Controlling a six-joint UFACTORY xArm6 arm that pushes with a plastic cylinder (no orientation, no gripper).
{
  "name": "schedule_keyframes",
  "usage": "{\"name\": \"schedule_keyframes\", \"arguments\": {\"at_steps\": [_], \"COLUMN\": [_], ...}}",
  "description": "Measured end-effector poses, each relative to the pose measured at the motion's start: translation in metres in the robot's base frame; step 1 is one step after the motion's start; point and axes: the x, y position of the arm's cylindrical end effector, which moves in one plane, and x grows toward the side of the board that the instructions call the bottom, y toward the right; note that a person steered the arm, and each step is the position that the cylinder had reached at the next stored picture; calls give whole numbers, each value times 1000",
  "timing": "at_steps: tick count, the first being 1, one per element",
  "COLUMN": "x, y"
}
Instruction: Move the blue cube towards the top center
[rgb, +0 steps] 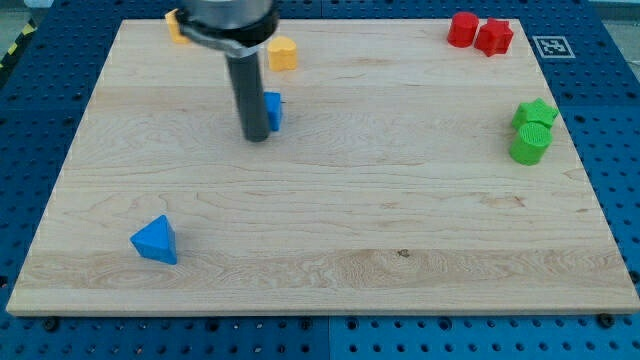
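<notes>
The blue cube (273, 110) sits on the wooden board (330, 200) left of the centre, in the upper part. My rod stands in front of it and hides most of its left side. My tip (256, 136) rests on the board at the cube's lower left, touching or nearly touching it. A blue triangular block (155, 240) lies alone near the view's bottom left.
A yellow block (283, 53) sits just above the blue cube; another yellow block (173, 22) is partly hidden by the arm at the top left. Two red blocks (478, 33) sit at the top right. Two green blocks (532, 131) sit at the right edge.
</notes>
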Motion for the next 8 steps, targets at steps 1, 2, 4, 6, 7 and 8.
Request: {"name": "schedule_keyframes", "arguments": {"at_steps": [1, 2, 4, 6, 7, 8], "x": [-16, -16, -17, -58, -48, -44], "y": [23, 27, -15, -40, -10, 33]}}
